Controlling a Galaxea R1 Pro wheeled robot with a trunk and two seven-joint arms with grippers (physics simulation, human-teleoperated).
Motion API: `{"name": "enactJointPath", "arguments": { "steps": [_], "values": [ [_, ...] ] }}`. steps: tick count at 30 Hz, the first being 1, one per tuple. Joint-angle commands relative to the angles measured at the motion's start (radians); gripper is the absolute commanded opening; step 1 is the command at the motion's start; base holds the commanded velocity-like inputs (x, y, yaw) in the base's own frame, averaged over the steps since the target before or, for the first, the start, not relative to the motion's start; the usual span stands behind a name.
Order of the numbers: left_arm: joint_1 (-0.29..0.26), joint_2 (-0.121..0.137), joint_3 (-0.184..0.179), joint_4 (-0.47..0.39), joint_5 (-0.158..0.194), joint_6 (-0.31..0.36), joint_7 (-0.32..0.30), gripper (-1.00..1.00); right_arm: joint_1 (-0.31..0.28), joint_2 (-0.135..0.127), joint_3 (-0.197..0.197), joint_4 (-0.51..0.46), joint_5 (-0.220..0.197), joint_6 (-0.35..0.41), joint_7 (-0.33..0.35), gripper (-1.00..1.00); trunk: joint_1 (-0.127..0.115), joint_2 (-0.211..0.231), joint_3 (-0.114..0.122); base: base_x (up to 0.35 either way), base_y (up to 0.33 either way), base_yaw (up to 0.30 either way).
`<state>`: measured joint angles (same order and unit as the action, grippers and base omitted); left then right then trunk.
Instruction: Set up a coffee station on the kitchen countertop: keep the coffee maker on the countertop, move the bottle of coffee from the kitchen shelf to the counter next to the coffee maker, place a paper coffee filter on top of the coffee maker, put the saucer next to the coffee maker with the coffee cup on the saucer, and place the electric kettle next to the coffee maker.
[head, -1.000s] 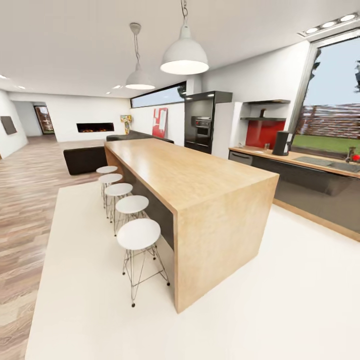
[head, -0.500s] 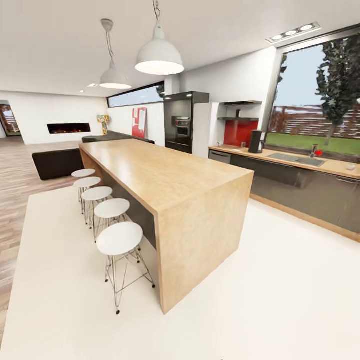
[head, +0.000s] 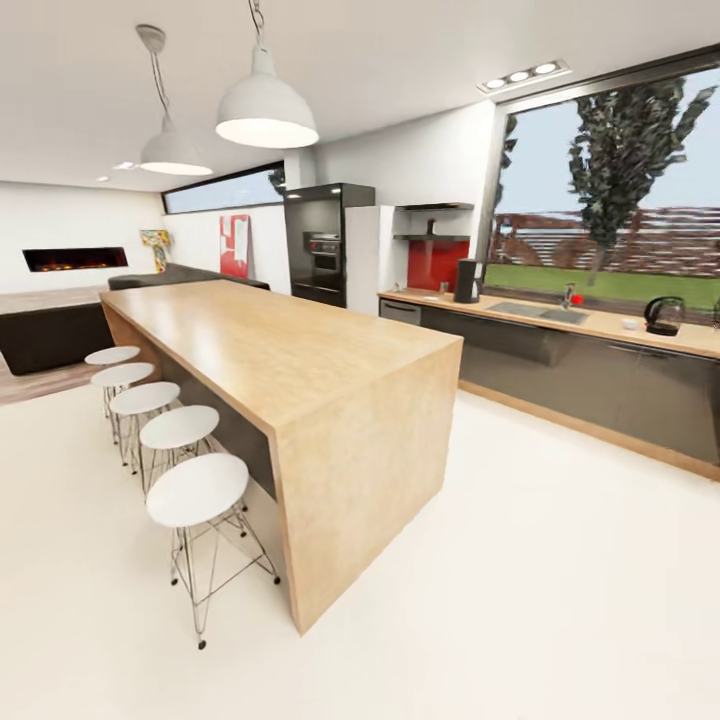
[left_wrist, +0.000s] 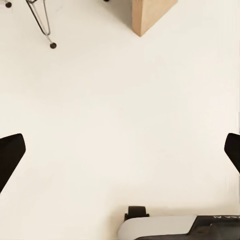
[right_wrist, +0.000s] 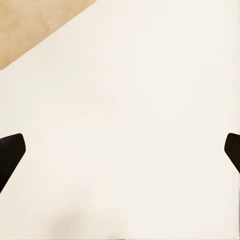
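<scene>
So right now the robot's out on the open floor (head: 520, 600) and nothing's been picked up yet. The left claw (left_wrist: 120, 152) and right claw (right_wrist: 120, 150) are both spread wide over bare floor, holding nothing. The coffee maker (head: 467, 281) is sitting on the long kitchen table (head: 600, 322) under the window, near the red backsplash, and the electric kettle (head: 664, 315) is way down the same table, past the sink (head: 540, 312). The shelves (head: 432, 237) are on the wall just beside the coffee maker; can't make out the coffee bottle, filter, cup or saucer from here, too small. I'd say the job at hand is just driving over there, and the smart way is to swing wide around the island (head: 300, 370), since its corner (left_wrist: 145, 17) is close to the left arm. Stools (head: 197, 489) are on the far side, so no worry there. Loads of room between island and kitchen table; stop square to it, near the coffee maker.
</scene>
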<state>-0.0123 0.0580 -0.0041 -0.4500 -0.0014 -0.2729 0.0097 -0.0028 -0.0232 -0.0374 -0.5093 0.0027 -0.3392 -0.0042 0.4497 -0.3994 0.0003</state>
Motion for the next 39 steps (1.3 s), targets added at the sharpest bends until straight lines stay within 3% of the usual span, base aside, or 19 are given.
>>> {"name": "enactJointPath", "arguments": {
  "steps": [1, 22, 39],
  "values": [
    [0.000, 0.000, -0.001, 0.001, 0.000, -0.003, 0.001, 1.00, 0.000, 0.000, -0.001, 0.001, 0.000, -0.003, 0.000, 1.00, 0.000, -0.001, 0.000, 0.000, 0.000, -0.267],
    [0.000, 0.000, -0.001, 0.013, 0.000, -0.003, 0.001, 1.00, 0.000, 0.000, -0.001, 0.002, 0.000, -0.003, 0.000, 1.00, 0.000, -0.001, 0.000, 0.010, -0.001, -0.267],
    [0.000, 0.003, 0.006, 0.016, 0.000, -0.003, 0.001, 1.00, 0.000, 0.000, -0.001, 0.002, 0.000, -0.003, 0.000, 1.00, 0.000, -0.001, 0.000, 0.274, -0.128, -0.267]
  ]
}}
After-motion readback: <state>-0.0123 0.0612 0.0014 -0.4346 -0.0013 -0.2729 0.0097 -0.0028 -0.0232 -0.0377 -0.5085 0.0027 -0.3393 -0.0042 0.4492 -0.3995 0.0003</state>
